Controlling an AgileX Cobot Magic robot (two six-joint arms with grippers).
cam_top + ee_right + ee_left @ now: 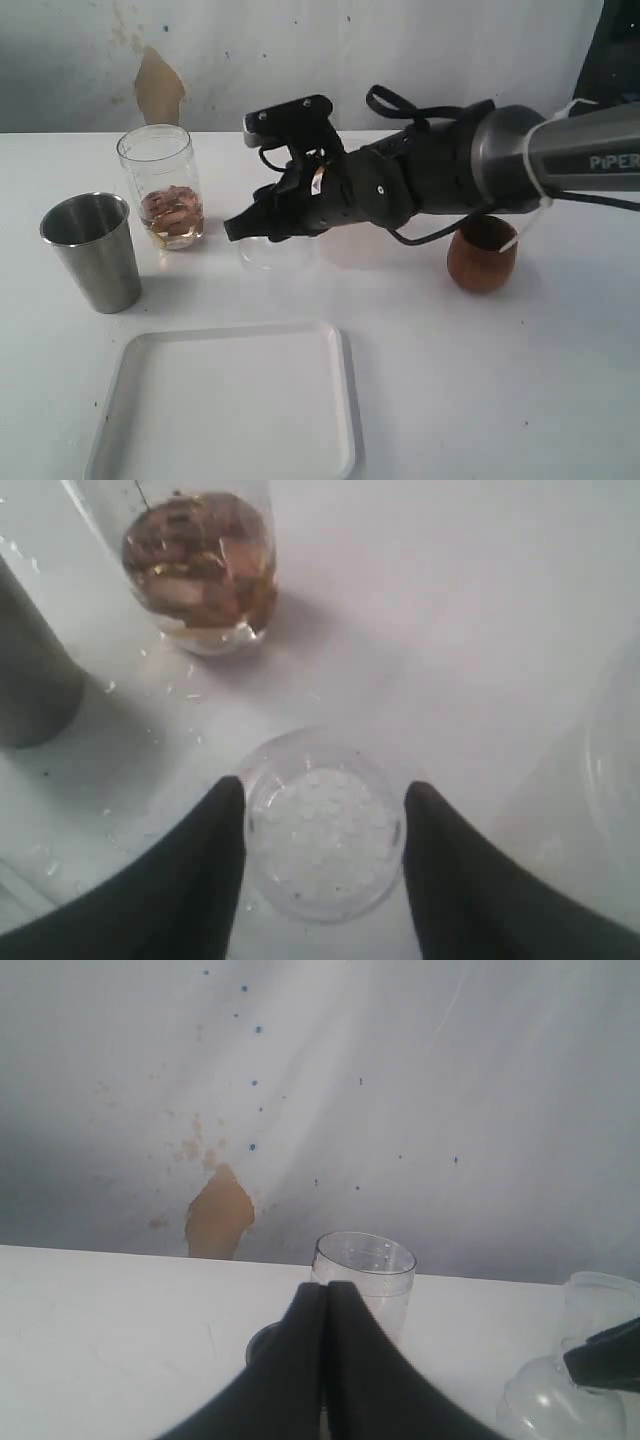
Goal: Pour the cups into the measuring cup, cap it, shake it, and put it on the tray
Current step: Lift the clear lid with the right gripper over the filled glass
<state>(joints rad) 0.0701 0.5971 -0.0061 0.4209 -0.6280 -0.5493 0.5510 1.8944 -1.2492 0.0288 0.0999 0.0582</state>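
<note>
The clear measuring cup (163, 187) stands at the back left with brownish contents in its base (200, 570); it also shows in the left wrist view (366, 1270). The steel tumbler (94, 251) stands left of it, and the wooden cup (482, 255) is at the right, partly behind my right arm. My right gripper (242, 229) reaches across the middle. Its fingers (205, 870) press both sides of a small clear round jar. My left gripper (326, 1292) is shut and empty, out of the exterior view. The white tray (140, 360) lies empty in front.
A cloudy frosted container (598, 1305) stands beside the jar, and its edge shows in the right wrist view (615, 760). Small drops and specks lie on the white table (150, 700) near the measuring cup. A wall with a brown patch (158, 88) runs behind.
</note>
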